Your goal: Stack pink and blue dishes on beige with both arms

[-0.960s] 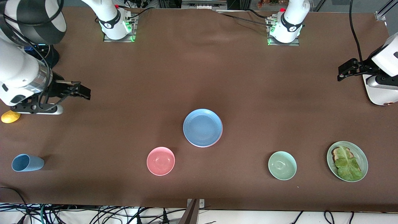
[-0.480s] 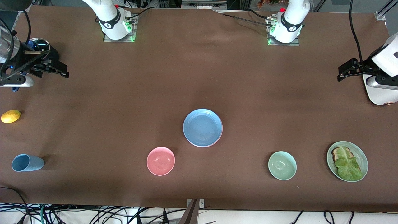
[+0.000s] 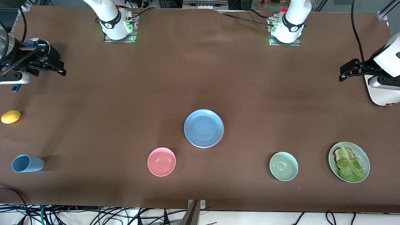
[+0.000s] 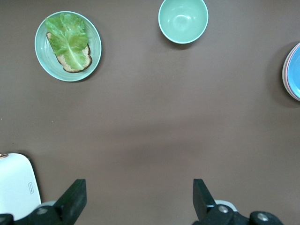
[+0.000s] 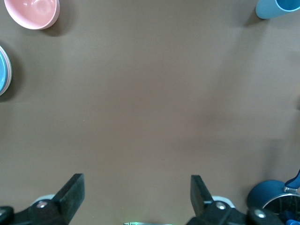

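The blue plate point(image 3: 203, 128) lies in the middle of the table, on top of a stack. A thin pale pink rim point(image 3: 222, 134) of the pink plate peeks out beneath it. The beige plate is hidden. The stack's edge also shows in the left wrist view point(image 4: 294, 71) and the right wrist view point(image 5: 3, 70). My right gripper point(image 3: 61, 69) hovers open and empty at the right arm's end of the table, its fingers over bare cloth point(image 5: 137, 192). My left gripper point(image 3: 343, 73) waits open and empty at the left arm's end, also over bare cloth point(image 4: 139, 197).
A pink bowl point(image 3: 161, 161) sits nearer the front camera than the stack. A green bowl point(image 3: 283, 166) and a green plate with lettuce on bread point(image 3: 349, 162) lie toward the left arm's end. A light blue cup point(image 3: 27, 163) and a lemon point(image 3: 11, 116) lie toward the right arm's end.
The right arm has pulled back from above the lemon, away from the front camera and toward the table's edge. The left arm and the dishes have not moved.
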Available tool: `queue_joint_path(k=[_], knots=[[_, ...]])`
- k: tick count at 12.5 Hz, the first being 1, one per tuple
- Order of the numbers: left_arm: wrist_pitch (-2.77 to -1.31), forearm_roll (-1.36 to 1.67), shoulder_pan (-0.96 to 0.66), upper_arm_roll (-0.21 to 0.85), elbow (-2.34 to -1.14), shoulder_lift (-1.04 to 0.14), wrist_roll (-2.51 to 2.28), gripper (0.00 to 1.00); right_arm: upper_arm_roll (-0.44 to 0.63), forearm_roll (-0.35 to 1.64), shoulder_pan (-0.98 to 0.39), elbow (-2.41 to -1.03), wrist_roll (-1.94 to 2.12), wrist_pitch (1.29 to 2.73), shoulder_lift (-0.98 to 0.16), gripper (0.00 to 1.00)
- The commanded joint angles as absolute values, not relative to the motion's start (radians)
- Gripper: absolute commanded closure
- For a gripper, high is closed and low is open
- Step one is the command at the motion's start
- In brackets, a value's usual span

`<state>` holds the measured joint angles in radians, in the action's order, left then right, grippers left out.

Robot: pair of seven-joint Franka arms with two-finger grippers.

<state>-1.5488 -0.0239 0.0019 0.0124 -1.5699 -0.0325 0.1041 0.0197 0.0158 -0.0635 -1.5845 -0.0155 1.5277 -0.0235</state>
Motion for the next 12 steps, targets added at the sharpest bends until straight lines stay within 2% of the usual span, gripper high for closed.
queue_joint_path(k=[1,12], knots=[[-1.559,-0.046,0.002,0.015,-1.578,-0.023,0.109,0.0,0.009,0.017,-0.045,-1.577,0.002,1.532,-0.024,0.0],[-1.557,-0.044,0.0,0.015,-1.582,-0.023,0.109,0.0,0.009,0.014,-0.044,-1.575,-0.003,1.525,-0.015,0.0]])
